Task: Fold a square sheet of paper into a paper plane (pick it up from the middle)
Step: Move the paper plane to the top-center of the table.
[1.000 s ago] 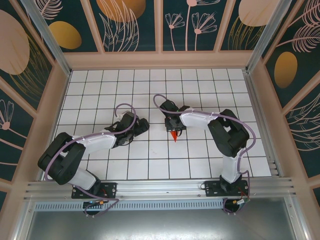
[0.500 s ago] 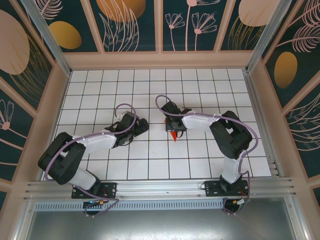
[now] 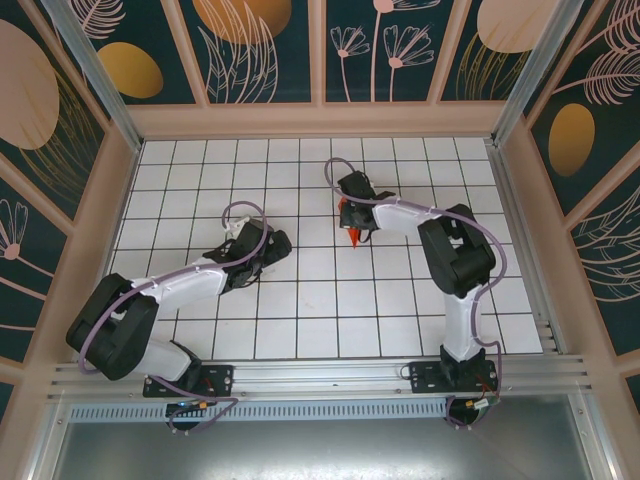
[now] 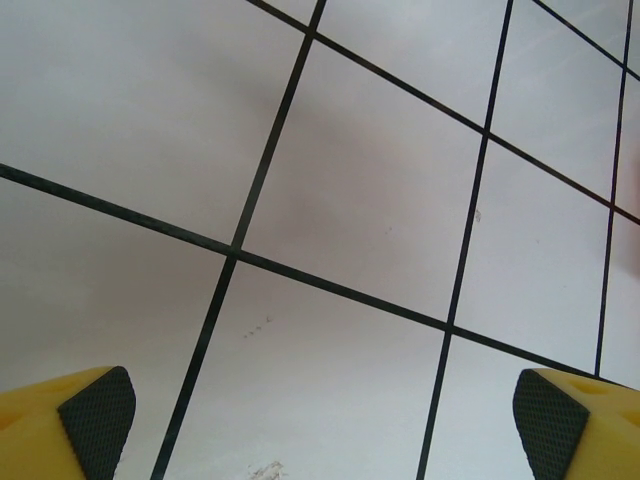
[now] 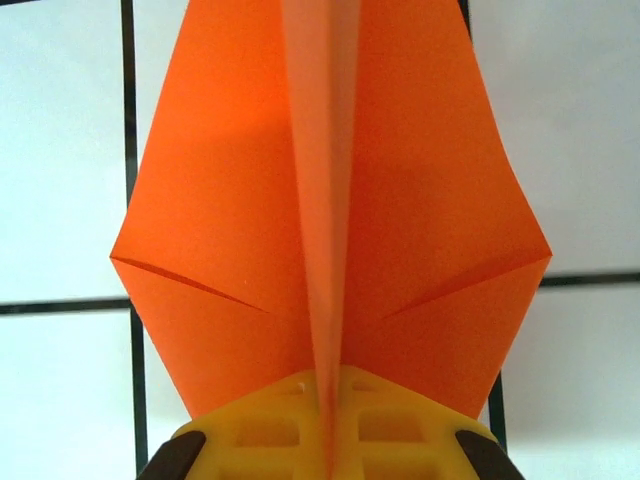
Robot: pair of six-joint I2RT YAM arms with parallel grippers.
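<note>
My right gripper (image 5: pixel 327 440) is shut on the keel of the orange-red paper plane (image 5: pixel 330 220), whose creased wings spread left and right above the yellow fingers (image 5: pixel 250 435). From above, the paper plane (image 3: pixel 354 234) is a small pointed piece poking out under the right gripper (image 3: pixel 352 215), over the upper middle tiles. My left gripper (image 3: pixel 270 250) hangs low over the white floor to the left, a few tiles from the plane. In the left wrist view its yellow fingertips (image 4: pixel 95 410) stand wide apart with bare tile between them.
White tiled floor (image 3: pixel 300 300) with black grid lines spreads under both arms. Beige walls (image 3: pixel 320 120) with patterned panels ring it. An aluminium rail (image 3: pixel 320 375) runs along the near edge by the arm bases.
My right gripper has carried the plane up and slightly right, away from the arm bases. The left gripper has shifted a little toward the back.
</note>
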